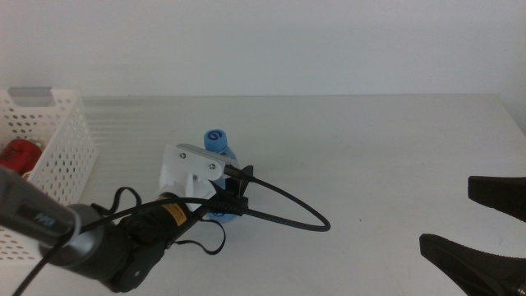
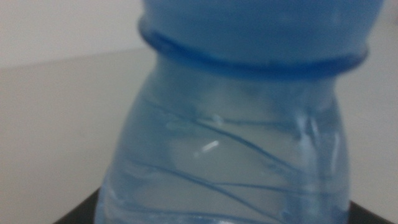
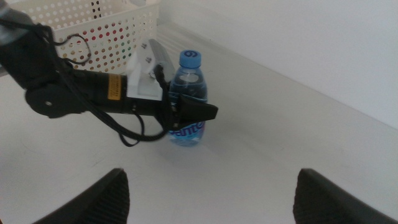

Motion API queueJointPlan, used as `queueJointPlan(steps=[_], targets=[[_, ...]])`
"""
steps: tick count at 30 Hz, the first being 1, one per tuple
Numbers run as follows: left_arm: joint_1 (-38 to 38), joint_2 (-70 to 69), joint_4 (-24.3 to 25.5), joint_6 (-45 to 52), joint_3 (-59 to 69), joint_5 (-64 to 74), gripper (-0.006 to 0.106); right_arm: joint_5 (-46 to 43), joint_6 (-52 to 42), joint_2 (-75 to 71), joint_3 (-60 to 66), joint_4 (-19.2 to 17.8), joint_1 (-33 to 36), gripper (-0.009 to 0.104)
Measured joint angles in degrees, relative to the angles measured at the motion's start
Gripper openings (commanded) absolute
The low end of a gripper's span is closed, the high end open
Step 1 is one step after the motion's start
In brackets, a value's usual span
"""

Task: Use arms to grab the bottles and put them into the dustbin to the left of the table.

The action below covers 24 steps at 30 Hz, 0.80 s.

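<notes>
Pincer jaws of the left arm (image 3: 186,118) reach in level with the white matte worktop (image 1: 370,148) and sit on either side of the small clear blue-capped water bottle (image 3: 187,99), around the middle of its body; whether they already press it I cannot tell. The hold probably keeps the upright bottle steady for a lift. It stands near the middle of the worktop, well apart from the white perforated plastic dustbin (image 1: 62,152) at the left, where something red already lies. Right pincer (image 3: 208,193) waits, jaws wide apart.
</notes>
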Motion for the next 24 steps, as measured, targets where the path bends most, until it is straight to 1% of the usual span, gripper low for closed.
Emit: queueJointPlan(steps=[2,7,16,19,24], targets=[[0.0,-1.81,0.25,-0.89,1.58,1.69,-0.005,0.0,0.0,0.0,0.0,0.0,0.0,0.071],[0.0,-10.42,0.89,-2.11,5.62,12.1,-0.005,0.0,0.0,0.0,0.0,0.0,0.0,0.071],[0.0,-32.08,3.94,-3.18,6.57,34.24,-0.005,0.0,0.0,0.0,0.0,0.0,0.0,0.071],[0.0,-38.0,4.14,-4.49,6.25,42.27,-0.005,0.0,0.0,0.0,0.0,0.0,0.0,0.071],[0.0,-43.57,4.28,-5.58,2.27,58.15,-0.005,0.0,0.0,0.0,0.0,0.0,0.0,0.071]])
